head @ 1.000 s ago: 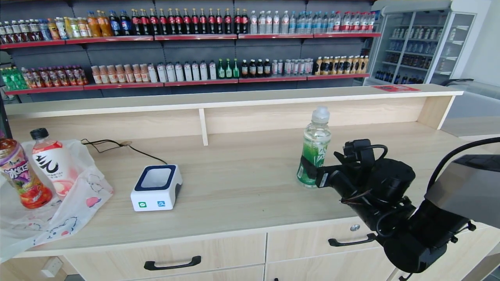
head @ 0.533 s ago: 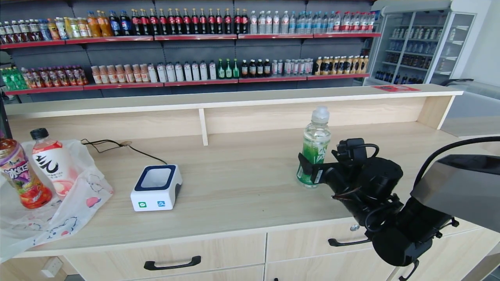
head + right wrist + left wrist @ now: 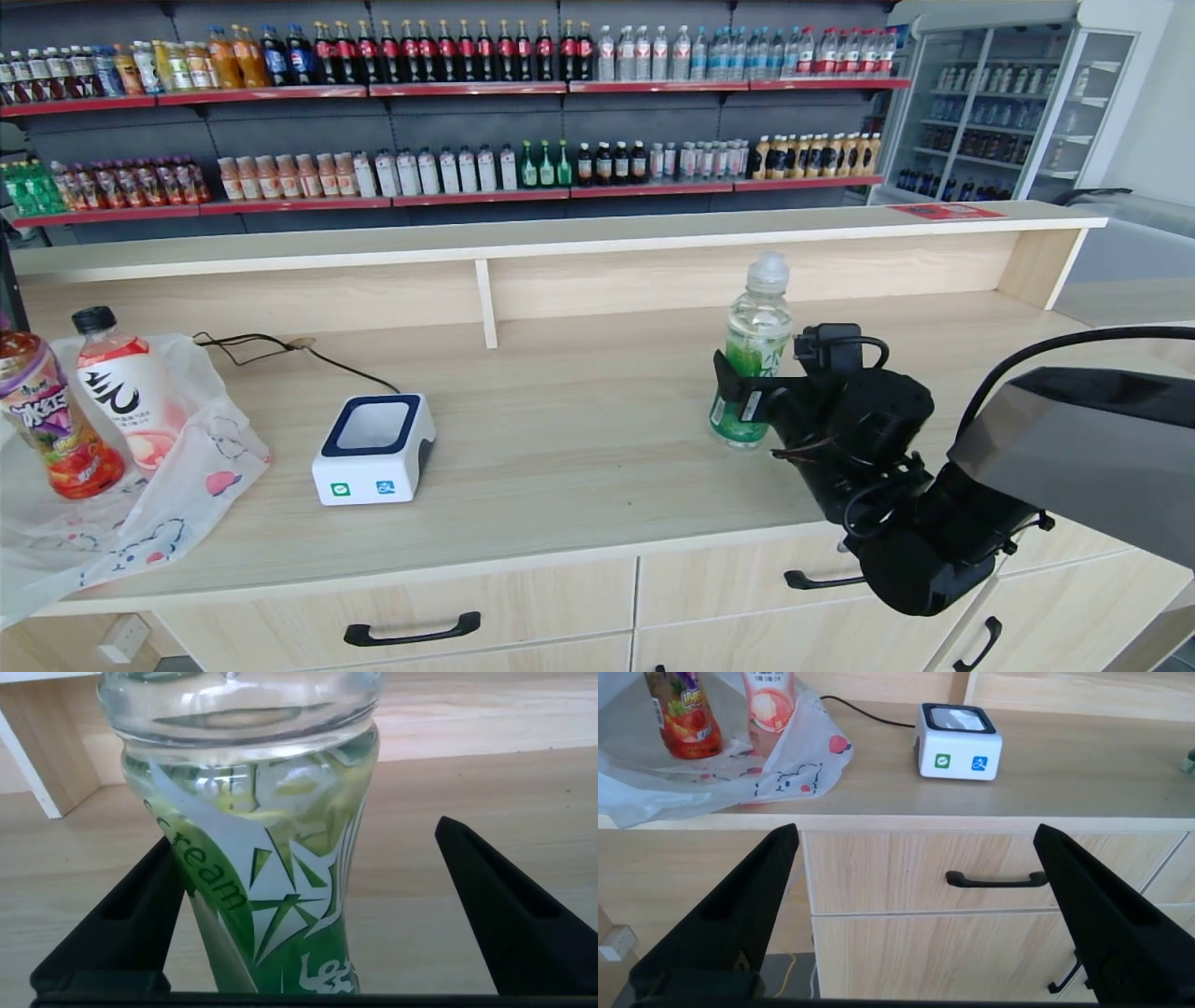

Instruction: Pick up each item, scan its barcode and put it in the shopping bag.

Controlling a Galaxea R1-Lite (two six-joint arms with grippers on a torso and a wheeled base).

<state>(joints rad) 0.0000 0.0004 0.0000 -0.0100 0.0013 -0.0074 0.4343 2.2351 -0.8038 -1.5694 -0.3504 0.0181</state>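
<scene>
Straddling the bottle (image 3: 758, 327) low on its green label, the right gripper (image 3: 747, 392) stood open. One finger lay close to the label and the other well apart, so nothing was clamped yet. The bottle stood upright on the counter (image 3: 579, 439), right of the scanner (image 3: 373, 448). The shopping bag (image 3: 187, 485) lay at the far left. The left gripper (image 3: 915, 835) hung open before the drawers (image 3: 990, 877) — likely parked clear.

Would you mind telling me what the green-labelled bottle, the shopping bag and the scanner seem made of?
The bottle looks like clear glossy plastic: the counter shows through it. The shopping bag seems thin translucent plastic film, crumpled and slack. The scanner appears hard moulded plastic, smooth white, with a glassy top window.
</scene>
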